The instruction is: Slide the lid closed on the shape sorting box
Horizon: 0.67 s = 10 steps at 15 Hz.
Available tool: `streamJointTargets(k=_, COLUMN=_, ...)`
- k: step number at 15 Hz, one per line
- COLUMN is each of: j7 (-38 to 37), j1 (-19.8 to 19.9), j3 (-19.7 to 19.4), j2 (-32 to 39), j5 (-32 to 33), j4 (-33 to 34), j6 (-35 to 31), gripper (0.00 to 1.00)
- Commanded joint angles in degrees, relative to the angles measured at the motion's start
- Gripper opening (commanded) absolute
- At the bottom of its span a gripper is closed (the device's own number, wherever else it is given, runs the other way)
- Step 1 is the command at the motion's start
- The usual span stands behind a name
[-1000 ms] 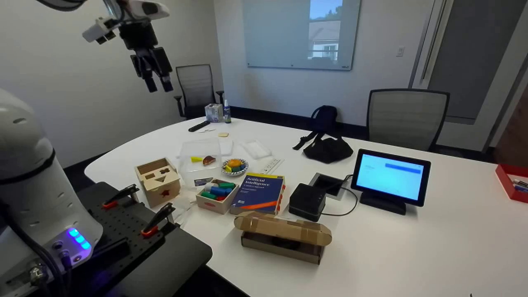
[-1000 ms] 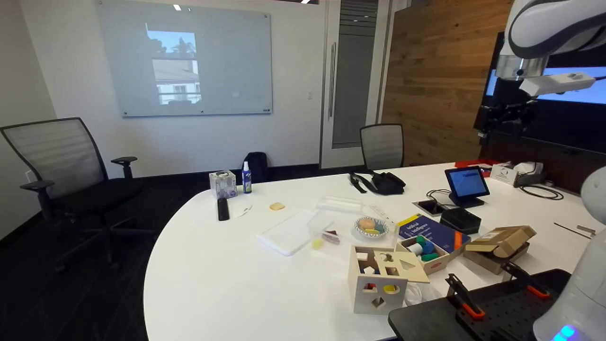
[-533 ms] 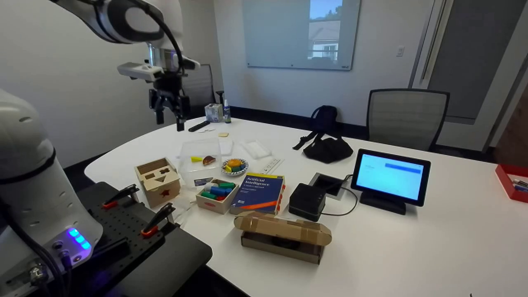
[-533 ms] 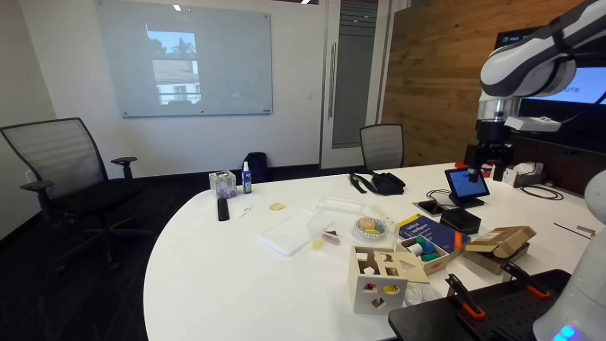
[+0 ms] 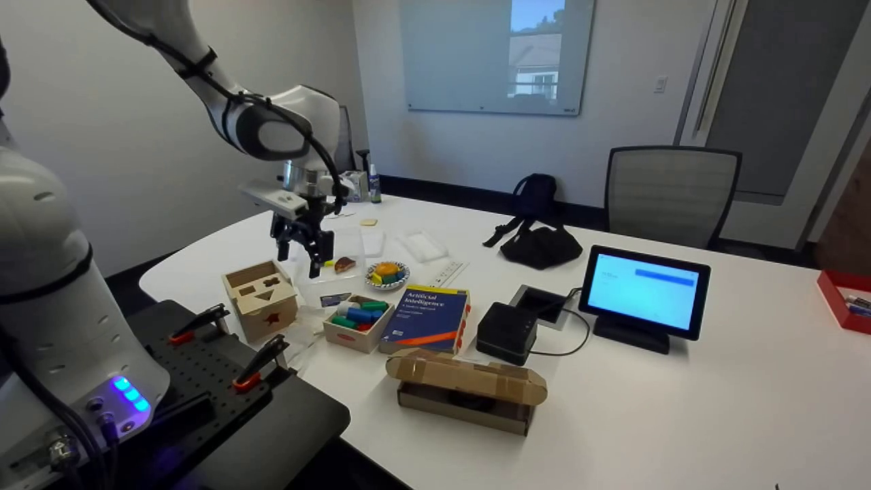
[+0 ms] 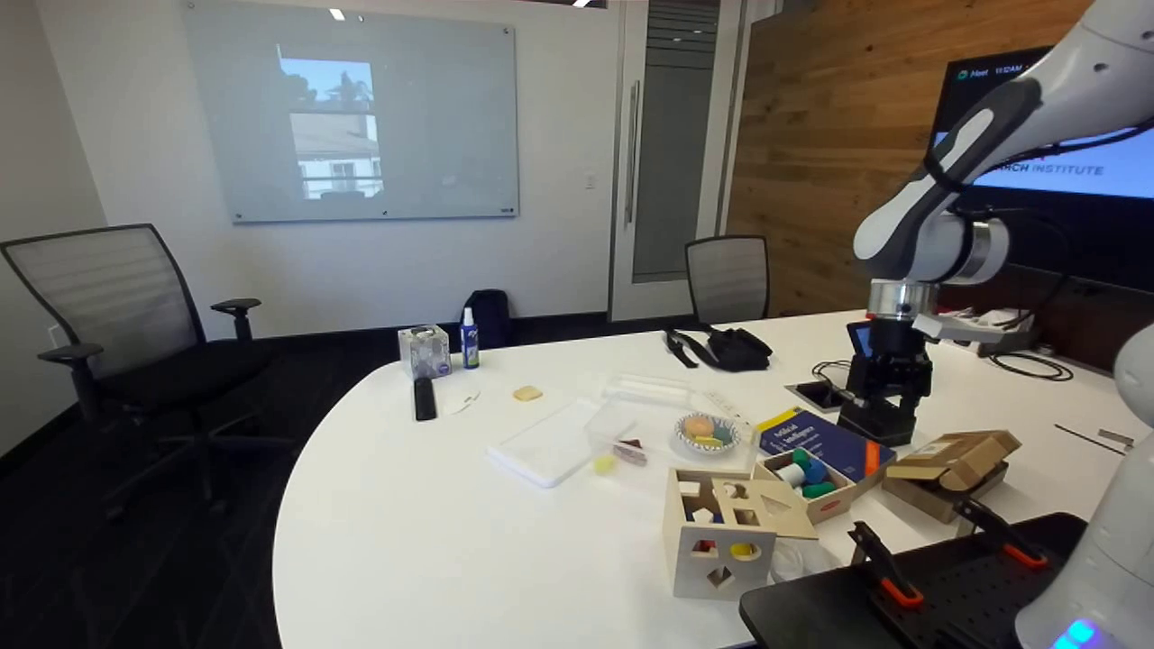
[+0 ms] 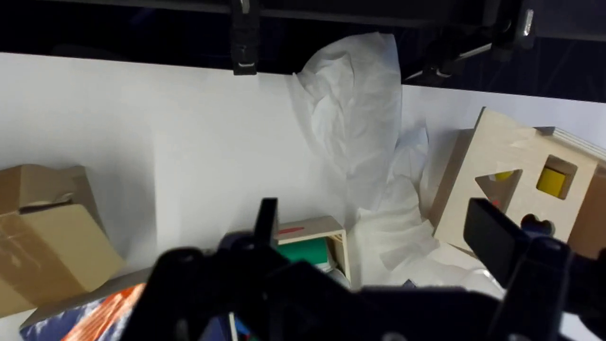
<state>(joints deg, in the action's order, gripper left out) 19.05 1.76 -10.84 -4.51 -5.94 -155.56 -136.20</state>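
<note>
The shape sorting box (image 5: 267, 328) is a light wooden cube near the robot base; it also shows in an exterior view (image 6: 689, 566). The lid (image 5: 280, 292), a thin wooden panel with cutouts, lies partly slid out. In an exterior view the lid (image 6: 793, 523) overhangs one side of the box, and white pieces show in the open part. In the wrist view the lid (image 7: 492, 147) is at the right, partly behind a finger. My gripper (image 5: 299, 263) is open and empty above the table, apart from the box; it also shows in an exterior view (image 6: 879, 415) and the wrist view (image 7: 371, 213).
A small wooden tray (image 5: 348, 339) of coloured pieces stands beside the box. A blue book (image 5: 423, 320), a cardboard box (image 5: 469, 381), a patterned bowl (image 5: 373, 280) and a clear container (image 5: 309, 282) lie around. Crumpled white wrap (image 7: 350, 94) lies between tray and box. Clamps (image 6: 888, 568) edge the base.
My gripper has come down from high up toward the table, beside the box, and its fingers now point downward. The box and lid have not moved.
</note>
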Motion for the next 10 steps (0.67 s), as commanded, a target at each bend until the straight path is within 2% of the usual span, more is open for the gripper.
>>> streamJointTargets(k=1, j7=1.9, j1=0.0, j3=3.1, j2=8.3, j5=-3.9, j4=2.1, j6=-3.9, gripper=1.00)
streamJointTargets(k=10, j7=2.1, j1=3.7, j3=12.8, j2=25.1, j5=-7.3, j4=6.9, j6=-13.7, gripper=1.00)
